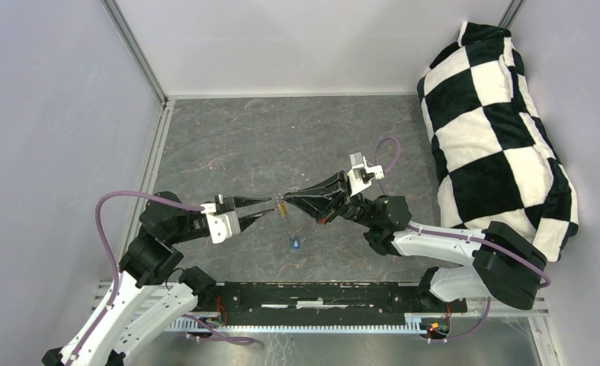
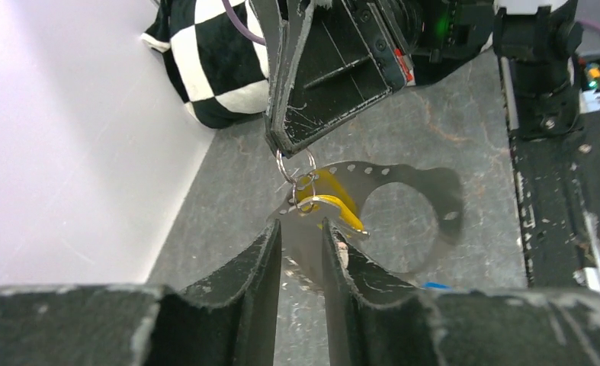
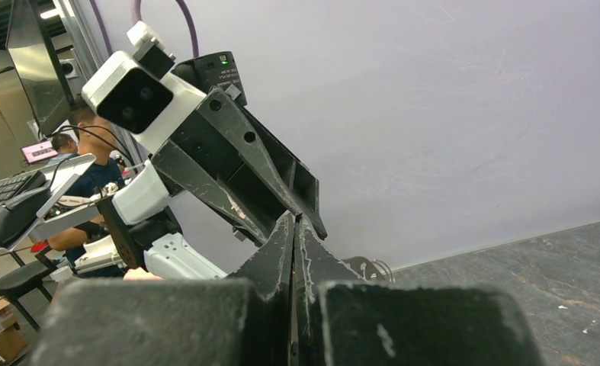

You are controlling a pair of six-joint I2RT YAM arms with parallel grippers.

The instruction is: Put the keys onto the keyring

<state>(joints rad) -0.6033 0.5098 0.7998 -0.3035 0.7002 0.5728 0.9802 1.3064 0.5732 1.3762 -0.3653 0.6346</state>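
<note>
My right gripper [image 1: 283, 200] is shut and pinches the thin wire loop at the top of the keyring [image 2: 426, 177], a grey-silver band with a large round opening. It hangs above the table. The brass-gold key [image 2: 328, 197] hangs on that wire loop, just in front of my left gripper [image 2: 303, 226]. The left jaws stand a little apart, and the silver band is just beyond their tips. The blue key [image 1: 295, 244] hangs with the keyring below both grippers. It shows as a blue sliver [image 2: 436, 287] in the left wrist view.
A black-and-white checkered cushion [image 1: 502, 130] fills the right side against the wall. White walls close off the grey stone-patterned table [image 1: 281, 137] at the left, back and right. The black base rail [image 1: 327, 293] runs along the near edge.
</note>
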